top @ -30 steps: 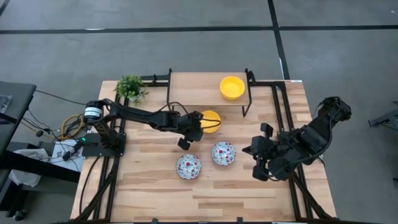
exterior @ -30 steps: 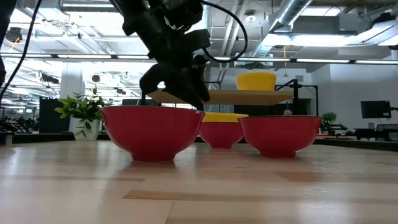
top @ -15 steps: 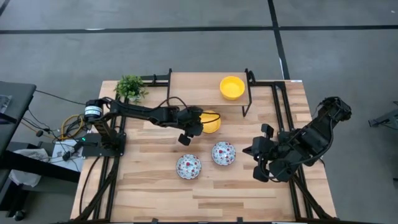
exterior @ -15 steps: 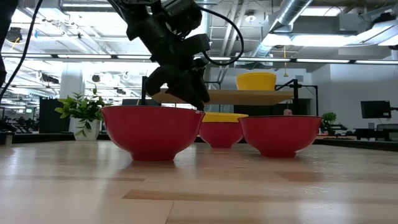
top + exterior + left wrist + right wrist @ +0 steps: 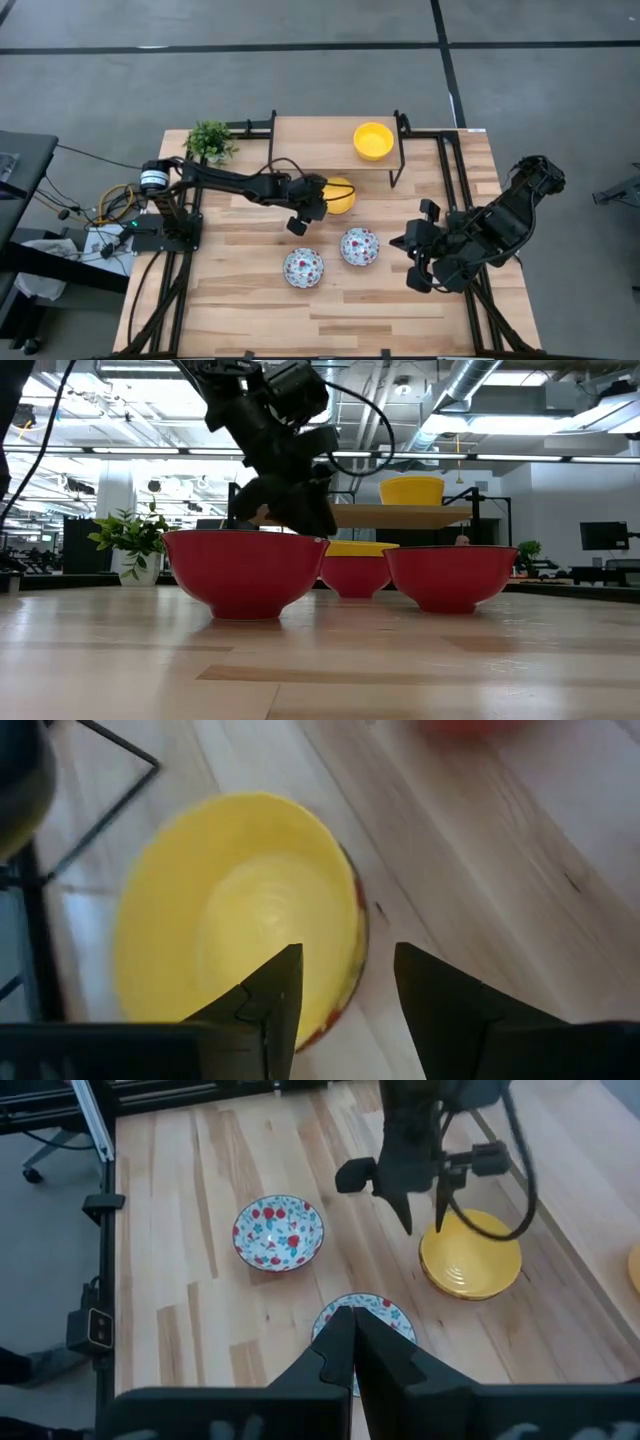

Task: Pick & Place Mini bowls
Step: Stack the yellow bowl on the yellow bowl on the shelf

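- While I hold the rig here, the biggest thing under my left gripper (image 5: 318, 203) is the table (image 5: 240, 300), pale planked wood with a visible grain, framed by black rails.
- Beyond the claw sits a raised wooden shelf (image 5: 310, 142) on a thin black frame, carrying one plain yellow shelf bowl (image 5: 373, 140), round and smooth.
- My left gripper hangs over the near rim of the yellow mini bowl (image 5: 235, 915); its two dark, blunt fingers (image 5: 268, 995) stand apart with the bowl's rim showing between them, and I can't see them closed on it.
- That bowl is shallow, glossy yellow inside, nested in a red-sided bowl on the table just in front of the shelf.
- Two floral bowls, white with red-and-blue flowers, lie on the table nearer me than the claw: the left floral bowl (image 5: 303, 266) and the right floral bowl (image 5: 359, 246).
- My right gripper (image 5: 418, 262) waits off to the side, fingers pressed together, empty.
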{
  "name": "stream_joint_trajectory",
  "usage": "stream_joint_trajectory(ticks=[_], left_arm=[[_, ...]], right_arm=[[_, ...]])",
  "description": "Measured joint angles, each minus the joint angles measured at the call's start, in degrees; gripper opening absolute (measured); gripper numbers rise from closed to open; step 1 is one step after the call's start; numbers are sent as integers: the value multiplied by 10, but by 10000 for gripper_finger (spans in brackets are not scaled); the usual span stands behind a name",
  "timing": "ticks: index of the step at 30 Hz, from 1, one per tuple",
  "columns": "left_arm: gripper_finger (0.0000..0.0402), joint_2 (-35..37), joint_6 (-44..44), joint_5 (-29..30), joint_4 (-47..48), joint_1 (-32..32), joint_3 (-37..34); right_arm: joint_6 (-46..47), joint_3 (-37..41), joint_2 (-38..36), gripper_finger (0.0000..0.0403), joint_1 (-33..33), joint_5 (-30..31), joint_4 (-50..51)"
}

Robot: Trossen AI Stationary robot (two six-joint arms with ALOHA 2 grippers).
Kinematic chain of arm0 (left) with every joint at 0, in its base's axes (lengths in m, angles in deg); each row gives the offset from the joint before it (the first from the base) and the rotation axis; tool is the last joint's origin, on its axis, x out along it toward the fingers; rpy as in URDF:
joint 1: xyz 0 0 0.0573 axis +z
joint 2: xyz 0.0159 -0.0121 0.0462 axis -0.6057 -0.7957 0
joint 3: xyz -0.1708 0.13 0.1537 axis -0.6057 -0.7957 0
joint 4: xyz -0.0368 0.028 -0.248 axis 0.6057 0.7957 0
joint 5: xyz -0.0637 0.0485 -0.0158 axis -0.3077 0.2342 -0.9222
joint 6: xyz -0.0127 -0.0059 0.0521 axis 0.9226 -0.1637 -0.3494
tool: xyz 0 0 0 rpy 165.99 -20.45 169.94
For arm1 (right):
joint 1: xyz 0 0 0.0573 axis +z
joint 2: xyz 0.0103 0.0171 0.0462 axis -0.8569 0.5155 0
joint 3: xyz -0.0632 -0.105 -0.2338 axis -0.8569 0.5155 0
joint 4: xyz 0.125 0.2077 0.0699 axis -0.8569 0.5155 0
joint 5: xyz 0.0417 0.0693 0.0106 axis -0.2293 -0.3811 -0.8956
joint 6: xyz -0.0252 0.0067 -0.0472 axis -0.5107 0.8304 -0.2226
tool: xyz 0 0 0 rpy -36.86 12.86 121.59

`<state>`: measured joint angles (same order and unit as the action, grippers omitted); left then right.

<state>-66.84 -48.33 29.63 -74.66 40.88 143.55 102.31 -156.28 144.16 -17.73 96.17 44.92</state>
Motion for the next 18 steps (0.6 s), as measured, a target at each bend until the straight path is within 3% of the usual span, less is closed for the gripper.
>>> stream_joint_trajectory(ticks=[18], left_arm=[[159,-7,4,15,1,-3,0]], right_arm=[[14,0,0,1,1,-1,-20]])
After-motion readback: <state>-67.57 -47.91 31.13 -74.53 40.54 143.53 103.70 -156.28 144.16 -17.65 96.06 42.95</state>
